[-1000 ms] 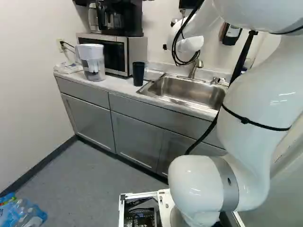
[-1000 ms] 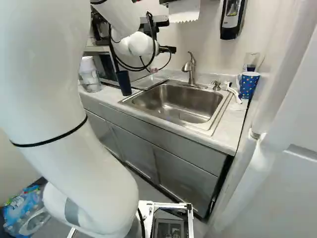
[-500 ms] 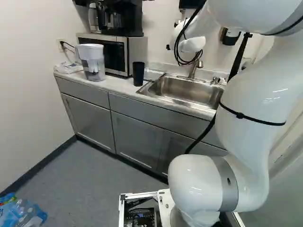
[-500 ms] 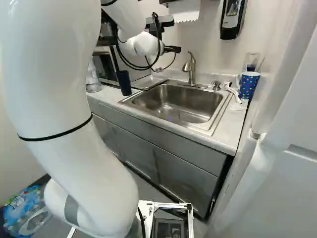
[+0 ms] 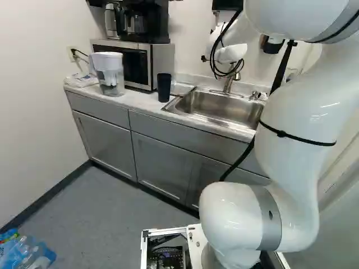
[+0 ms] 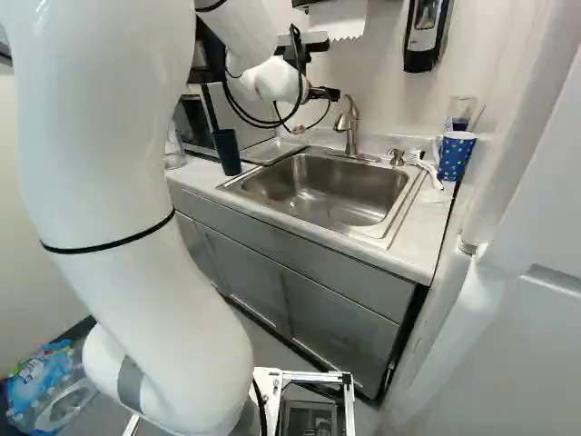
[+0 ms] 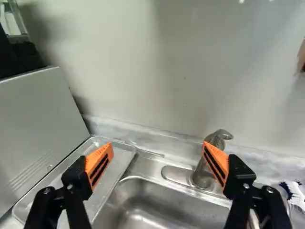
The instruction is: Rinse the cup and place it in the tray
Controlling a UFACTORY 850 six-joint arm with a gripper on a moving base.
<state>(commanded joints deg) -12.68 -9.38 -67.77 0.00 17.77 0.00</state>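
Observation:
In the right base view my gripper (image 6: 329, 94) is high over the sink's back left, close by the faucet (image 6: 347, 123). The wrist view has the gripper (image 7: 158, 145) open, nothing between its orange pads; one finger partly overlaps the faucet (image 7: 206, 174). A shallow metal tray (image 7: 97, 179) lies between microwave and sink, below the other finger. A dark cup (image 5: 164, 87) stands upright on the counter just left of the sink. Another cup, blue with dots (image 6: 455, 156), stands at the counter's right end. The sink basin (image 6: 318, 191) shows no cup.
The microwave (image 5: 123, 63) and a water pitcher (image 5: 110, 75) stand left on the counter. A white brush (image 6: 425, 170) and a glass (image 6: 461, 108) are near the dotted cup. A soap dispenser (image 6: 425, 34) and paper towel (image 6: 338, 18) hang on the wall.
In the right base view my arm has swung rightward, bringing the open gripper nearer the faucet. The base and both cups have stayed where they were.

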